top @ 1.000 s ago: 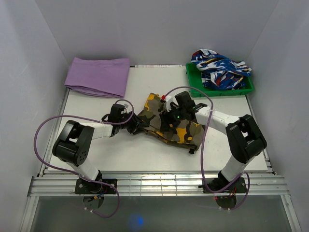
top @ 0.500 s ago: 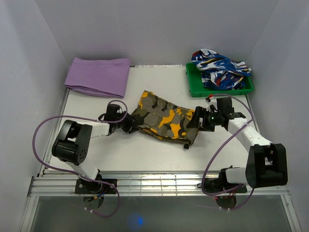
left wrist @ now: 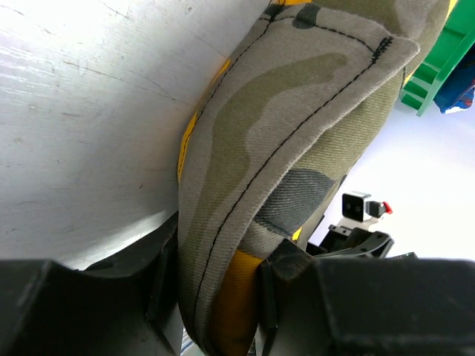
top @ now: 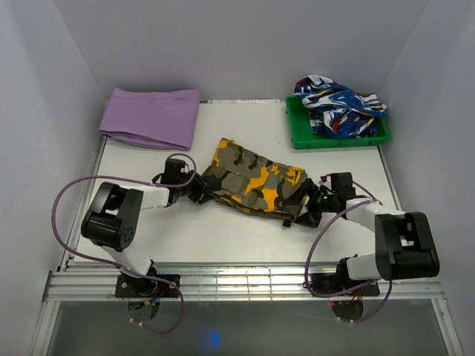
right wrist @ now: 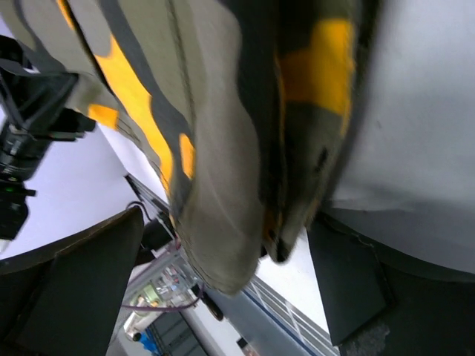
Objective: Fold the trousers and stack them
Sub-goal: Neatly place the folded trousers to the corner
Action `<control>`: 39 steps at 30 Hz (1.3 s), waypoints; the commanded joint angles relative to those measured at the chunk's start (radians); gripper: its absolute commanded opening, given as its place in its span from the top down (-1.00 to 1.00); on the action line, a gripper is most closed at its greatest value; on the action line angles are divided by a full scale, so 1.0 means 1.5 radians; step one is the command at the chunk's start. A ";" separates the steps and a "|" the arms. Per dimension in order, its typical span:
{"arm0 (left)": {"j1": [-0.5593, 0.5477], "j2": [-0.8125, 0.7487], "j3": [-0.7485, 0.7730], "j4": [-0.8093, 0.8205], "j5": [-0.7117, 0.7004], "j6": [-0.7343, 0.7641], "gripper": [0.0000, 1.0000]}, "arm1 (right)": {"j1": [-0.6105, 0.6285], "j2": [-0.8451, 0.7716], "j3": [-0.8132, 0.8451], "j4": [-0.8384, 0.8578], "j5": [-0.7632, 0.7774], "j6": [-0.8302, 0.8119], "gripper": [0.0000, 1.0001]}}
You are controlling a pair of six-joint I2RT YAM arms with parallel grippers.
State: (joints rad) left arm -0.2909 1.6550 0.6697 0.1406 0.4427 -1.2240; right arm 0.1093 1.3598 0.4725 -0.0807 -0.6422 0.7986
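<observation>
Camouflage trousers (top: 256, 185) lie folded on the bench (top: 223, 237); left tool (top: 199, 188) pinches one edge, right tool (top: 310, 208) stands spread wide at the other.

The folded fabric trousers (top: 256, 185) carry a camouflage print of olive green, orange-yellow and black patches, with dark stitching along the seams. The flat folded cloth (top: 152, 117) is plain lilac purple. The crumpled garment (top: 338, 104) is patterned blue, white and red. The plastic tray (top: 341, 141) is bright green. The tabletop (top: 185, 230) is white.
</observation>
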 commanded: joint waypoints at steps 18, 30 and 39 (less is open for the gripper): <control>-0.012 -0.048 0.074 -0.027 -0.040 0.158 1.00 | 0.044 0.063 0.141 0.067 0.113 -0.149 0.84; -0.033 -0.137 0.137 -0.122 -0.113 0.403 1.00 | 0.139 0.039 0.245 0.055 0.160 -0.241 0.84; -0.029 -0.234 0.168 -0.100 -0.157 0.541 1.00 | 0.201 0.068 0.360 0.059 0.197 -0.294 0.84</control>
State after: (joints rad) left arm -0.3370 1.4033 0.8398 -0.0727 0.2562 -0.5308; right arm 0.3889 1.4555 0.9119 -0.0624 -0.3904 0.4103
